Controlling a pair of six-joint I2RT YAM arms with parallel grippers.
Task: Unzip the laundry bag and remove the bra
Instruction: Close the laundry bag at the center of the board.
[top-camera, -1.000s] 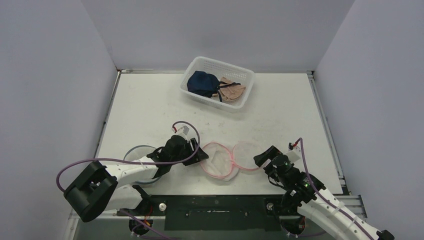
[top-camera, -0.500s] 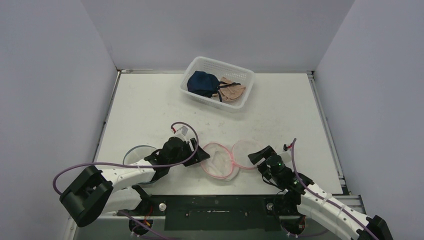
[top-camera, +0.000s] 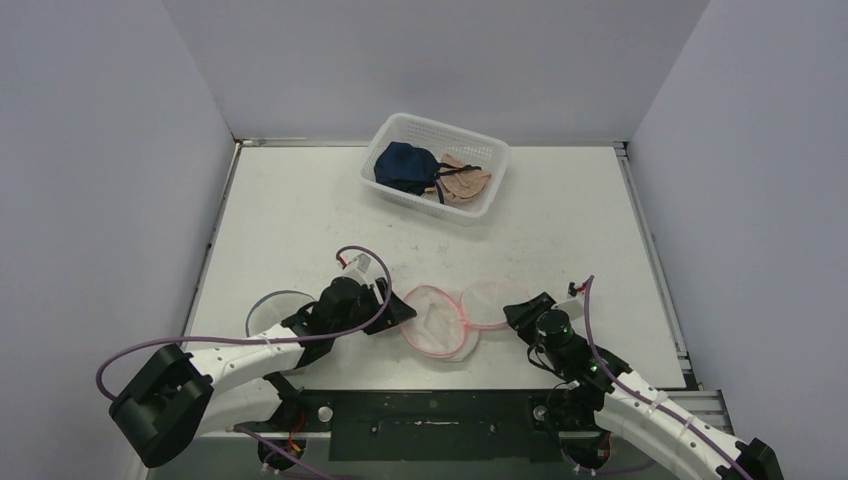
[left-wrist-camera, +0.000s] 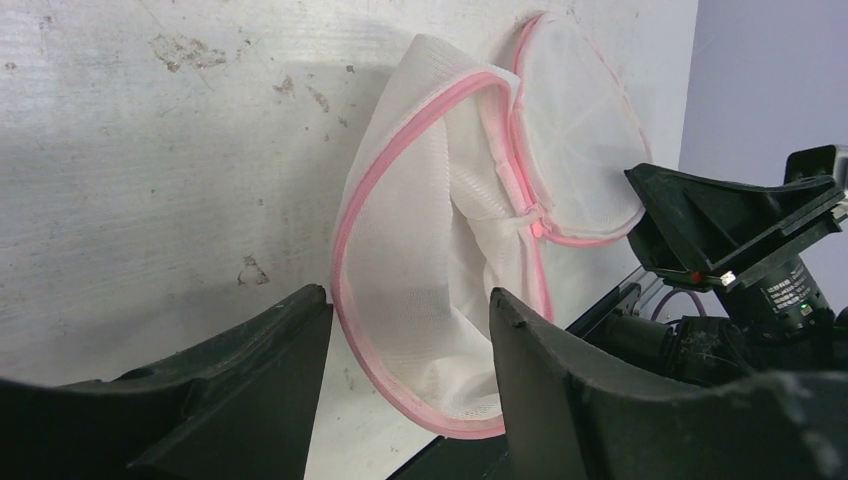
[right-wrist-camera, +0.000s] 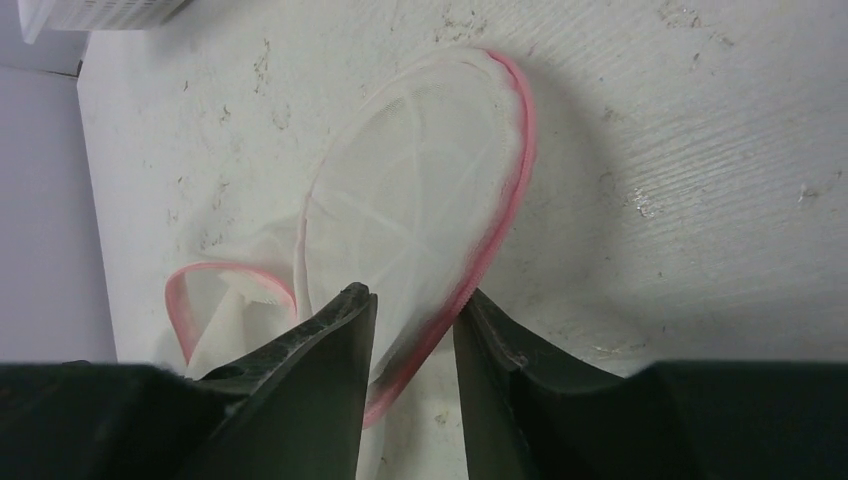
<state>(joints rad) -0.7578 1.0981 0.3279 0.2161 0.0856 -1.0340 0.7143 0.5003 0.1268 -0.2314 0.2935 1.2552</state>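
Top external view: since a second ago the right gripper has stayed at the right edge of the laundry bag, and its jaws, wide then, now stand narrow. The left gripper has barely shifted and sits just beside the bag's left side. There are two arms, one bag, one basket, two bras and one round clear-rimmed thing half hidden under the left arm. The bag is white mesh edged in pink tape, lying open as two round halves joined at the middle, near the table's front between the grippers. In the right wrist view the fingers of the right gripper straddle the pink rim of the flat right half; whether they pinch it I cannot tell. In the left wrist view the left gripper gapes wide over the slack, cupped left half, gripping nothing. A navy bra and a beige bra lie in the white perforated plastic basket at the table's far side.
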